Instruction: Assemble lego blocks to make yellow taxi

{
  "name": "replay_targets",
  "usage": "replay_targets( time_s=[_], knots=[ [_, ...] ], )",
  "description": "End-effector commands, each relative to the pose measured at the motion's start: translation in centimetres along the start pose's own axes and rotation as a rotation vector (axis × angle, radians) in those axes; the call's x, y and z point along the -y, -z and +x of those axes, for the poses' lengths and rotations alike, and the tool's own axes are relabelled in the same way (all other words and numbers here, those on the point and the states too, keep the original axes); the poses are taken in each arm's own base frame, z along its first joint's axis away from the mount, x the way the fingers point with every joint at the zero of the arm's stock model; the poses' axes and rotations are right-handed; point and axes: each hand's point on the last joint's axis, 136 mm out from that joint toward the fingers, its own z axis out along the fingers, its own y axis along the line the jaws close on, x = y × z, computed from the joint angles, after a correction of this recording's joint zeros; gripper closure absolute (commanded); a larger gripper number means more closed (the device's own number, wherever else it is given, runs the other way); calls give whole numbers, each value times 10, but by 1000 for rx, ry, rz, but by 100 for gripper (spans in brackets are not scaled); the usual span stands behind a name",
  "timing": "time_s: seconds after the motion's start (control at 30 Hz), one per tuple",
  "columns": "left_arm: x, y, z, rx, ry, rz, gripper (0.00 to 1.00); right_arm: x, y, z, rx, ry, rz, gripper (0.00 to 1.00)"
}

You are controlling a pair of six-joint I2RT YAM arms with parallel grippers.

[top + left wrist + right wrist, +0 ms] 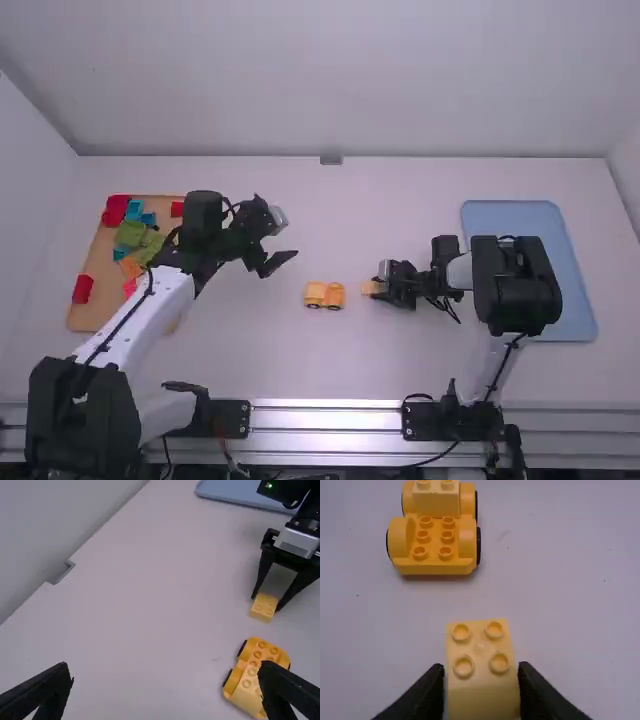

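Two grippers are over the white table [330,370], each in a different state. The right gripper [376,288] is closed on a yellow two-by-two stud block [480,655], one finger against each of two opposite sides, with the four studs facing up between the fingertips. Whether that block touches the table, I cannot tell.

Just beside it, near the middle of the table, the yellow car base [434,542] stands upright with black wheels along its sides. A paler yellow block [436,502] sits on the end farther from the gripped block; six bare studs show on the nearer part.

The left gripper [280,264] is wide open and empty, its fingers well apart, up and to the left of the car base in the high view.

On the left side of the table, a wooden board [90,318] holds red, green, teal and orange blocks [131,268], partly behind the left arm. On the right side lies a blue tray [580,300], partly hidden by the right arm.
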Motion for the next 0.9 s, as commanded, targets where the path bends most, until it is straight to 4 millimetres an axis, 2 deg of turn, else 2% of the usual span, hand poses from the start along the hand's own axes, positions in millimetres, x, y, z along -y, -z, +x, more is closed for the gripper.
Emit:
replay_targets(
  time_s=[0.0,0.03,0.1,0.17,0.33,0.47,0.5,0.6,0.73,0.87],
  knots=[
    [5,3,-5,20,0,16,1,-6,-3,2,16,-33,-18,65],
    [5,3,-5,20,0,16,1,-6,-3,2,16,-33,-18,67],
    [8,3,-5,25,2,28,1,-7,-3,1,20,-34,-21,78],
    [12,3,-6,33,8,52,1,-8,-5,-2,29,-44,-27,84],
    [30,-5,7,35,57,149,1,5,-3,-15,66,-118,2,84],
    [48,-15,16,93,7,252,1,12,5,-29,79,-149,18,84],
    [60,-23,24,143,-24,323,1,16,10,-41,82,-157,29,84],
    [67,-38,41,173,-42,378,1,21,17,-60,72,-157,45,84],
    [84,-64,73,170,-102,444,1,17,24,-90,10,-153,72,84],
    [97,-84,91,153,-107,489,1,2,18,-112,-28,-105,53,84]
  ],
)
